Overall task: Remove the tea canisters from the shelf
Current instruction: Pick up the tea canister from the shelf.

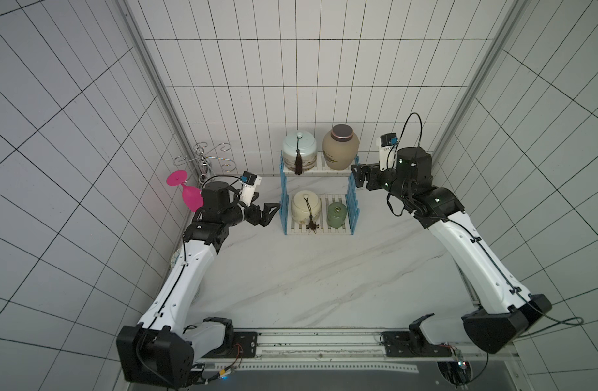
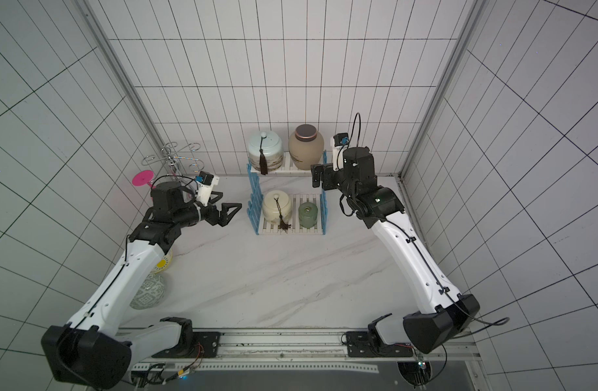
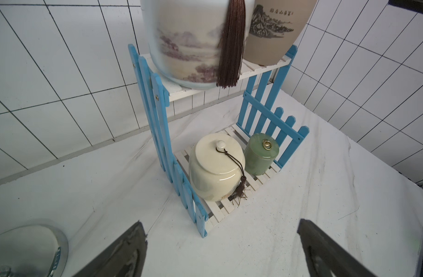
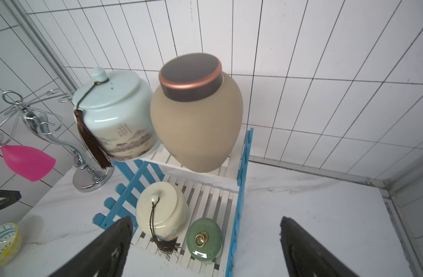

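Centre frame, four tea canisters (image 1: 306, 207) sit on the shelf (image 1: 354, 203); left gripper (image 2: 228, 203) and right gripper (image 1: 357, 176) flank it, open, empty; next likely needs reaching around one canister

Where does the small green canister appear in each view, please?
In a top view: green canister on the shelf's lower tier, mid-picture.
In a top view: green canister, same spot.
Left wrist: green canister by the far fence side.
Right wrist: green canister, lid seen from above.
Shared landmark: the cream canister beside it.
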